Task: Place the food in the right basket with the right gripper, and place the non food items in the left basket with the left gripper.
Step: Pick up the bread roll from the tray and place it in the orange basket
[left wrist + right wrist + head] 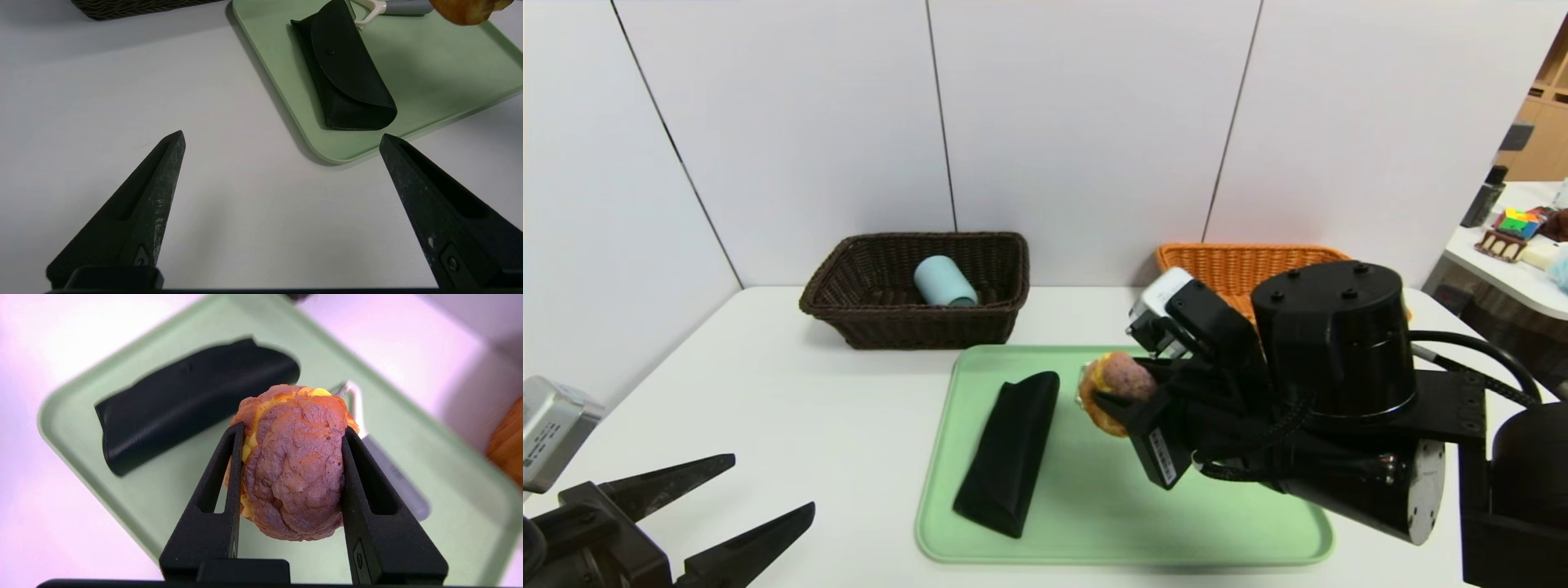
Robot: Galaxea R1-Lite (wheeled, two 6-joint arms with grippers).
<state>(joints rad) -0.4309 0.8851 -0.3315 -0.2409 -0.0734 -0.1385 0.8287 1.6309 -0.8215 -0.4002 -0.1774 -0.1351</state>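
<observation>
At the far left, the left hand (727,514) is parked low over the worktop (792,425) with its fingers spread wide and nothing between them. Behind it, the dark brown left basket (849,314) is seen against the wall with the blue-grey cup (943,282) lying inside it. Further right, the green tray (1094,523) carries the black pouch (1010,452), whose long axis runs from the near edge of the tray toward the wall; the peeler (388,6) lies to the right of it, beside its far end. The bun (292,463) is clamped between the fingers of the right hand (1123,400) and is held clear above the tray, near its middle. The orange right basket (1233,265) is placed behind and to the right of the held bun, partly hidden by the right arm. The coming move is judged to turn on this: the bun must be carried away from the robot and rightward, over the basket's near rim, before being let go.
</observation>
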